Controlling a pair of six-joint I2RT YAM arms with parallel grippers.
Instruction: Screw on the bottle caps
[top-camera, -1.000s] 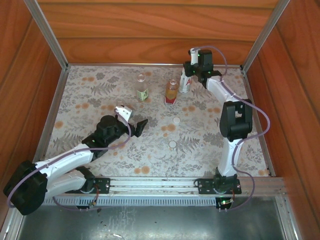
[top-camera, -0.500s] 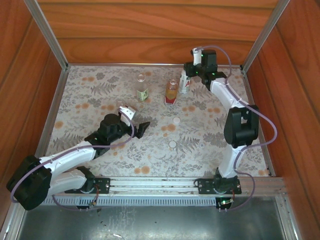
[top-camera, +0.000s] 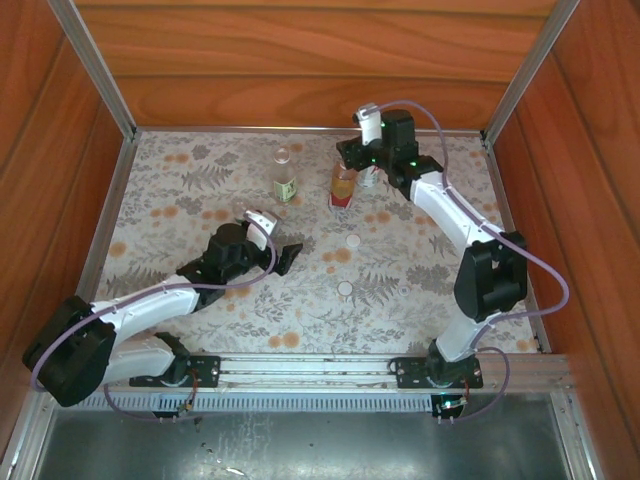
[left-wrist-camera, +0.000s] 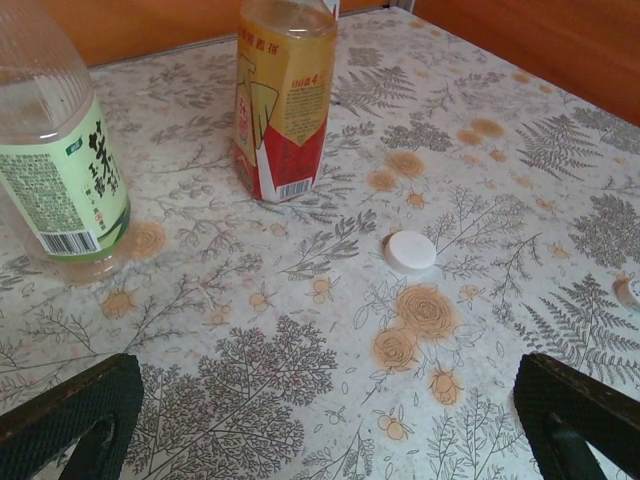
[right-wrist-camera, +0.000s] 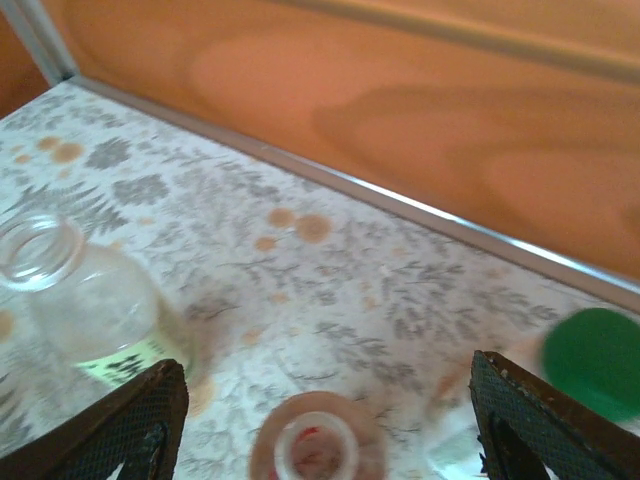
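Left wrist, round white cap, floral tablecloth

Cloth: pale tablecloth printed with grey ferns and orange roses, lying flat beneath the left claw and the right claw
Back wall: reddish-brown back panel of wood, close ahead of the right claw, well beyond the left claw
Strip: silver strip at the foot of the back panel, between it and the tablecloth, ahead of the right claw
Sides: left side panel well out from the left claw; right side panel out from the right claw
Posts: left post and right post, silver, slanting up at the back corners
Near edge: silver rail behind both claws
Beyond the rail: grey metal sheet, further behind the claws
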